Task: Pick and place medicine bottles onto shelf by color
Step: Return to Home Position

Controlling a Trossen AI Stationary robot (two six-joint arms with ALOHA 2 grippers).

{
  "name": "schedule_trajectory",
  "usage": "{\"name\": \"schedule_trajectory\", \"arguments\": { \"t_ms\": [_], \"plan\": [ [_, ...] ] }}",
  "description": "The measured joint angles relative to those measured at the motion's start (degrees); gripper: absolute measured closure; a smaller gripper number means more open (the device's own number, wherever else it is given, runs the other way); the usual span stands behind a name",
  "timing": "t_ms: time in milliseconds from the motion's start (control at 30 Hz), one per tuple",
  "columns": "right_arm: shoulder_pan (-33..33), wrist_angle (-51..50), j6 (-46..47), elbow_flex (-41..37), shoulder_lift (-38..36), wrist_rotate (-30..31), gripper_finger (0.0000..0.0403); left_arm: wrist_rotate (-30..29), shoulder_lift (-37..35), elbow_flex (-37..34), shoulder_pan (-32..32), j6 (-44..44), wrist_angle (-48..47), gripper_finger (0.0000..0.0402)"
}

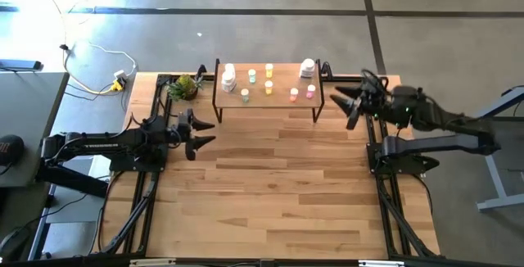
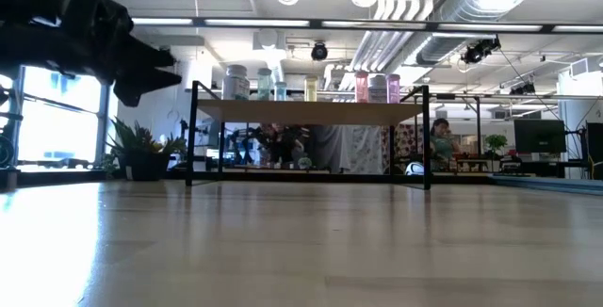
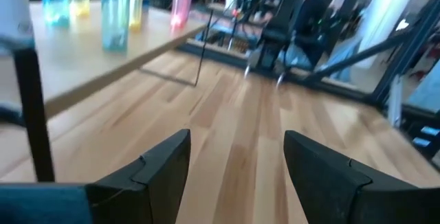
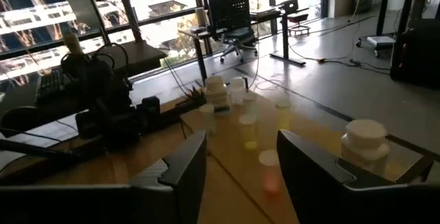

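Grey concrete floor spreads beyond the far edge of the wooden table, with a white cable trailing across it at the left. Bright windows light the left side. Overhead run pale ducts and strip lights. Far right, a person sits near a dark monitor.

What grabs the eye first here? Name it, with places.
The shelf at the table's far edge stands out, carrying small medicine bottles: white ones at both ends, pale blue, yellow and pink between. The left gripper hangs over the table's left side and the right gripper just off the shelf's right end, both with fingers open and empty. A leafy plant sits beside the shelf's left end.
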Motion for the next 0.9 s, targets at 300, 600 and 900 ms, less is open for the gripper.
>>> {"name": "schedule_trajectory", "arguments": {
  "t_ms": [300,600,900],
  "plan": [
    [1.87,8.56,6.32,-23.42,-16.22,-3.25,0.0233,-0.70,0.00,0.00,0.00,0.09,-2.49,0.0177],
    [3.15,9.38,8.45,-35.05,-27.17,-7.09,0.0233,-0.67,0.00,0.02,0.00,0.08,-2.49,0.0177],
    [3.43,9.40,11.14,-42.20,-33.48,-7.16,0.0233,-0.67,0.00,0.04,0.00,0.02,-2.51,0.0177]
  ]
}}
